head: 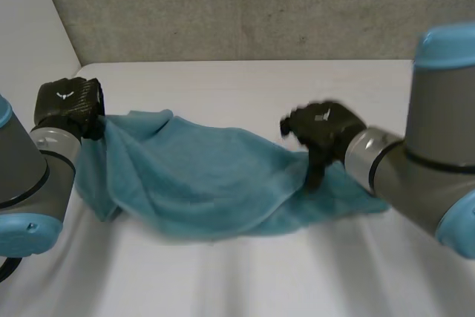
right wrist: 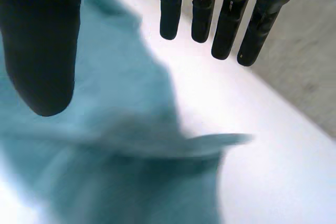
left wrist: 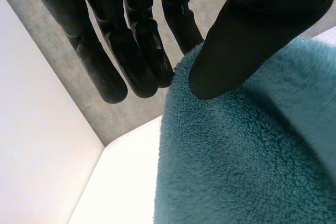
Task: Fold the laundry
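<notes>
At left hand (head: 68, 105) fingertips, thumb pinching towel (head: 200, 176) edge; right hand (head: 326, 128) hanging spread over other end, gripping nothing. Shallow pinch risking slip, towel slumping onto desk (head: 245, 87).

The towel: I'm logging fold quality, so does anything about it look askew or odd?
The towel is rumpled, not flat: it sags in diagonal creases across the table, one end pinched and lifted by the left hand. The right hand hangs open over the other end. No damage shows.
</notes>
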`<state>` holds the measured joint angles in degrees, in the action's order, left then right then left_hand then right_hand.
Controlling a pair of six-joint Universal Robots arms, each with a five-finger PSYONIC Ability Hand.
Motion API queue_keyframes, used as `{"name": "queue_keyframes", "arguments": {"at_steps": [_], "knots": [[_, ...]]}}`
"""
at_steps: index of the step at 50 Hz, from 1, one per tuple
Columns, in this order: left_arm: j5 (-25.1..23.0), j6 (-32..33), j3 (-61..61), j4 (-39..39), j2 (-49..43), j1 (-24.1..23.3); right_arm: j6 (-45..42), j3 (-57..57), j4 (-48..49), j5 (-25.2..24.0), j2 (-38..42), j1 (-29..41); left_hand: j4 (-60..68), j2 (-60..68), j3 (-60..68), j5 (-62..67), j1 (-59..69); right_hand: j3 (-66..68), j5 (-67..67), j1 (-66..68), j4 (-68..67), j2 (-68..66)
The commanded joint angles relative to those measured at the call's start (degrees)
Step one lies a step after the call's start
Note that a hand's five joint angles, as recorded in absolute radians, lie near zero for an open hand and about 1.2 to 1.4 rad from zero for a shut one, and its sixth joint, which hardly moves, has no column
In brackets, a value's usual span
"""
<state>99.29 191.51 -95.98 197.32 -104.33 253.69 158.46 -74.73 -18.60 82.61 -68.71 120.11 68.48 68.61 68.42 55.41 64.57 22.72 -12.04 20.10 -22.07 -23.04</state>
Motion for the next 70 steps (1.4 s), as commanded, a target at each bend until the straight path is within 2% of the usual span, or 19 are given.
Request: {"name": "queue_keyframes", "arguments": {"at_steps": [1,8,14,18,23,28,34,41,45,47,48,49,51,53,58,62,64,66,70], "knots": [[-0.2,0.0,-0.5,-0.9,1.2,-0.4,10.5,5.8,6.4,-3.0,-2.8,-8.7,11.5,11.4,11.6,14.6,15.4,-0.5,-0.2,2.1,-0.1,0.8],[-0.5,-0.3,-3.2,-4.7,6.1,-0.6,5.3,10.4,4.7,-8.5,5.0,-10.5,10.9,10.7,10.9,13.9,14.8,0.6,-1.3,3.3,-1.3,-0.3],[-0.5,-0.3,-5.5,-4.9,8.9,-0.6,-9.4,11.7,-2.3,-8.5,10.9,-9.9,8.3,8.2,8.4,11.4,12.3,1.3,-2.0,3.9,-2.0,-1.0],[-0.5,-0.3,-6.2,-5.0,9.1,-0.6,-13.0,8.8,-1.8,-8.7,11.0,-10.3,8.3,8.2,8.4,11.4,12.3,1.3,-2.0,3.9,-2.0,-1.0],[-0.5,-0.3,-7.0,-5.3,9.1,-0.3,-14.6,-2.2,8.8,-9.7,6.4,-9.7,8.3,8.2,8.4,11.4,12.3,1.3,-2.0,3.9,-2.0,-1.0],[-0.5,-0.3,-7.5,-5.7,9.1,0.8,-18.1,-7.8,17.0,-8.8,6.0,-9.1,8.5,8.4,8.6,11.6,12.4,1.7,-2.3,4.3,-2.3,-1.3],[-0.5,-0.3,-7.6,-5.7,9.1,0.8,-22.0,-9.7,26.4,-8.5,8.8,-7.4,8.5,8.4,8.6,11.6,12.4,9.2,-9.9,11.8,-9.9,-8.9],[-0.5,-0.3,-7.6,-5.8,9.1,0.8,-22.0,-8.9,29.4,-8.4,12.8,-7.4,8.5,8.4,8.6,11.6,12.4,14.3,-14.9,16.9,-14.9,-14.0],[-0.5,-0.3,-7.7,-6.0,9.1,0.7,-21.9,-8.1,29.3,-8.3,14.8,-7.3,8.5,8.4,8.6,11.6,12.4,21.5,-22.2,24.1,-22.2,-21.2],[-0.5,-0.3,-7.7,-6.4,9.1,0.8,-21.6,-7.5,29.3,-8.3,15.3,-6.9,8.8,8.7,8.9,11.9,12.8,41.1,-41.8,43.7,-41.7,-40.8],[-0.5,-0.3,-7.7,-6.4,9.1,0.8,-21.6,-7.5,29.3,-8.3,15.3,-6.9,8.8,8.7,8.9,11.9,12.8,41.2,-41.9,43.8,-41.8,-40.9],[-0.5,-0.3,-7.6,-6.5,9.1,0.8,-21.6,-7.4,29.4,-8.4,15.3,-6.9,9.0,8.9,9.1,12.1,12.9,57.1,-57.8,59.7,-57.8,-56.8],[-0.5,-0.3,-7.6,-6.6,9.1,0.8,-21.4,-7.4,29.5,-8.3,15.2,-7.1,9.3,9.2,9.4,12.4,13.3,57.3,-58.0,59.9,-57.9,-57.0],[-0.5,-0.3,-7.6,-6.6,9.1,0.8,-20.8,-7.4,29.6,-8.2,14.1,-7.1,9.9,9.7,9.9,12.9,13.8,57.3,-58.0,59.9,-57.9,-57.0],[-0.6,-0.2,-6.7,-7.0,9.1,1.2,-10.6,-7.0,29.1,-6.5,0.6,-7.9,11.5,11.4,11.6,14.6,15.4,57.3,-58.0,59.9,-57.9,-57.0],[-0.6,-0.1,-5.2,-9.2,9.8,1.3,-6.8,-6.0,27.1,-5.1,-4.4,-9.3,11.5,11.4,11.6,14.6,15.4,57.3,-58.0,59.9,-57.9,-57.0],[-0.6,-0.1,-4.7,-10.6,10.3,1.3,-7.2,-5.2,23.2,-4.3,-6.8,-10.5,11.5,11.4,11.6,14.6,15.4,57.3,-58.0,59.9,-57.9,-57.0],[-1.2,0.3,-4.1,-13.8,10.5,1.3,-9.8,-3.7,12.7,-3.6,-11.2,-14.1,11.5,11.4,11.6,14.6,15.4,57.3,-58.0,59.9,-57.9,-57.0],[-2.9,0.4,-4.0,-17.5,10.5,1.5,-13.5,-3.9,2.9,-3.4,-12.1,-17.2,11.5,11.4,11.6,14.6,15.4,57.3,-58.0,59.9,-57.9,-57.0]]}}
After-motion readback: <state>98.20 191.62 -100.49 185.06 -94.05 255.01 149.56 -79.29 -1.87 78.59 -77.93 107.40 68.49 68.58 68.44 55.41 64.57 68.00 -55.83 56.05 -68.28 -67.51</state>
